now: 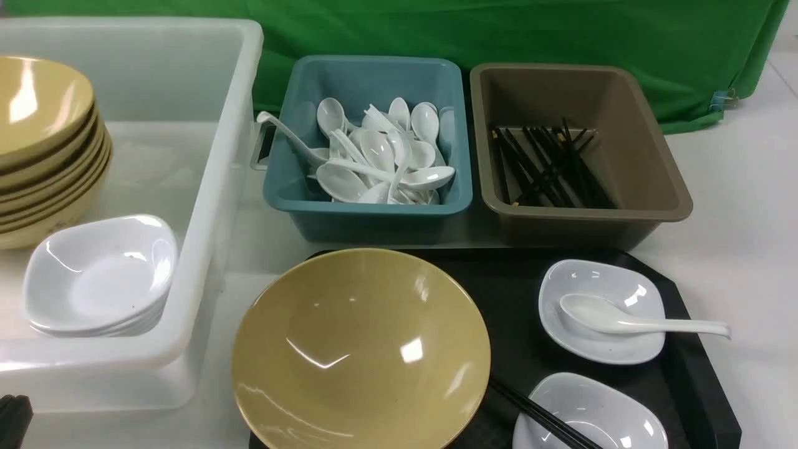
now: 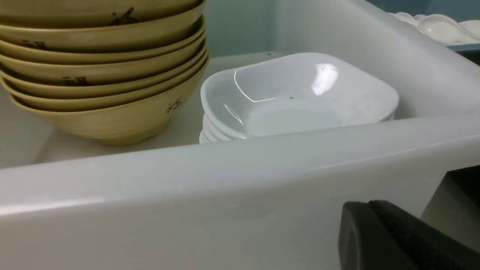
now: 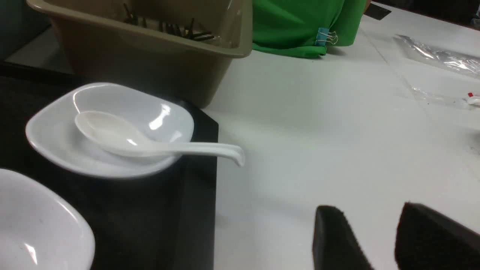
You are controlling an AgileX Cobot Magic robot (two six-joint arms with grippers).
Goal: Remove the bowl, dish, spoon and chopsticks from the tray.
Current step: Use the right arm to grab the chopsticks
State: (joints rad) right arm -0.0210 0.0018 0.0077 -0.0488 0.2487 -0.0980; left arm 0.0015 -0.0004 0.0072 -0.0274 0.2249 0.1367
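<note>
In the front view, the tray (image 1: 511, 287) sits near and right of centre. The bowl (image 1: 360, 349) covers its left part and hangs over the left edge. On its right part are two white dishes. The far dish (image 1: 586, 277) holds the spoon (image 1: 636, 322), scoop in the dish and handle running right, out past the tray's right rim. The chopsticks (image 1: 542, 413) lie between the bowl and the near dish (image 1: 598, 405), slanting across that dish's rim. Only a dark corner of the left claw (image 1: 14, 419) shows, at the near left. The right claw is out of frame here.

In the left wrist view, the left claw (image 2: 393, 232) rests outside the near wall of the white tub (image 2: 240, 180). Its jaws are pressed together with nothing in them. None of the tray's things shows from here.

In the right wrist view, the right claw (image 3: 369, 212) hangs well above bare table just right of the tray. Its jaws are partly apart and empty. The spoon's long axis runs left to right, and the handle tip points toward this claw.

I judge the right arm much the nearer to the spoon. The handle is the part to take, and that means reaching left and turning the jaws across it.
</note>
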